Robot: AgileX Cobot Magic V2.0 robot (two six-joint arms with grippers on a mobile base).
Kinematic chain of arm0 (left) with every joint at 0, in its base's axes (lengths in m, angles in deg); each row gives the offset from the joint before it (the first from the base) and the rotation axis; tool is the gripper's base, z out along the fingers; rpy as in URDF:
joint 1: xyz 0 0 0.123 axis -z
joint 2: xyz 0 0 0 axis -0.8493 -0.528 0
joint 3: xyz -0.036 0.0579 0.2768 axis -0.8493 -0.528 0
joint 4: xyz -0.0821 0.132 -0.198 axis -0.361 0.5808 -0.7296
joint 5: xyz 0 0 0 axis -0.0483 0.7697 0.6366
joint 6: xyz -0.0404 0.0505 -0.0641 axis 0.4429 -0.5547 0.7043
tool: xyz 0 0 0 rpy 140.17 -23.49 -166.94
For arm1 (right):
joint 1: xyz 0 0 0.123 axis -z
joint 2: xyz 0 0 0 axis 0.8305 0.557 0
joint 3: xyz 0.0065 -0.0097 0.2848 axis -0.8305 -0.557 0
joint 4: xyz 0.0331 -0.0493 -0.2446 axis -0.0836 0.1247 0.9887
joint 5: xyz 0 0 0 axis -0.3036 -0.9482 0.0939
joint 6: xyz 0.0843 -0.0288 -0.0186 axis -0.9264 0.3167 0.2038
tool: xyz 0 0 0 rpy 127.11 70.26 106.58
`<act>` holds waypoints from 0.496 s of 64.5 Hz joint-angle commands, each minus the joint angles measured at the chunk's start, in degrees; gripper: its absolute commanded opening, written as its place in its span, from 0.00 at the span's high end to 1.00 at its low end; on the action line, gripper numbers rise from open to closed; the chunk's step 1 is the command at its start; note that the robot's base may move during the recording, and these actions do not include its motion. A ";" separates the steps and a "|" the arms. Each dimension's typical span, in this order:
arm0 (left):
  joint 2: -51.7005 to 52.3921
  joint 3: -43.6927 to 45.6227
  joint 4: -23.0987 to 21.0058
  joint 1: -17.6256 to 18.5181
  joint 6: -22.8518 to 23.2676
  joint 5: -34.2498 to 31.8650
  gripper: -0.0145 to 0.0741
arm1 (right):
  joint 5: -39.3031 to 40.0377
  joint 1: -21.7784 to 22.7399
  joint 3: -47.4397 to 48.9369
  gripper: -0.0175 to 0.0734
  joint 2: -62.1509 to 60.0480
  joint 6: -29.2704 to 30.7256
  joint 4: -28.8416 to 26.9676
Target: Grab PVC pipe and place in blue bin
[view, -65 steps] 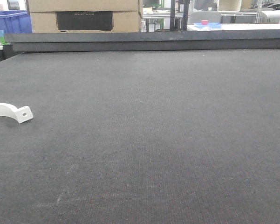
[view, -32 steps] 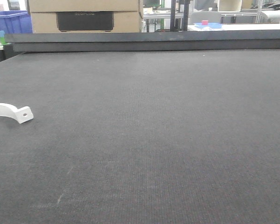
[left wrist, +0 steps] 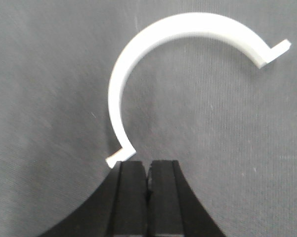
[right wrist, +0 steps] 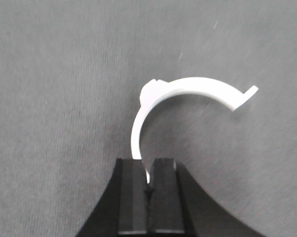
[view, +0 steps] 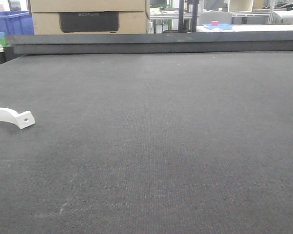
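You have the dark worktop (view: pixel 175 146) filling most of the front view, with a cardboard box (view: pixel 134 22) and the blue bin (view: pixel 9 22) beyond its far edge at the upper left. A PVC pipe (view: pixel 9 116) lies at the left edge. Bottom centre of its wrist view, the left end effector (left wrist: pixel 148 170) is pressed together on nothing, a white arch (left wrist: pixel 117 89) just beside it. The right end effector (right wrist: pixel 148 170) is clamped on a PVC pipe (right wrist: pixel 197 85) end
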 commanded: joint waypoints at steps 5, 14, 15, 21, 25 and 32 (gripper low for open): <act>-3.50 0.56 -2.07 0.21 0.13 1.54 0.96 | -1.28 0.05 2.09 0.98 4.09 0.24 -0.41; -4.10 0.56 -2.21 0.21 0.13 3.90 0.96 | -6.31 0.05 7.78 0.97 11.46 0.24 -0.41; -4.10 0.56 -2.21 0.21 0.13 3.90 0.96 | -6.83 0.05 8.48 0.97 12.33 0.24 -0.41; -4.10 0.56 -2.36 0.21 0.13 3.91 0.96 | -10.53 0.05 13.13 0.95 18.25 -1.65 -0.41; -4.10 0.56 -2.36 0.21 0.13 3.91 0.96 | -12.33 0.05 15.76 0.86 22.16 -3.16 -0.41; -4.10 0.56 -2.44 0.21 0.13 3.91 0.96 | -14.61 0.05 20.03 0.65 27.91 -6.32 -0.41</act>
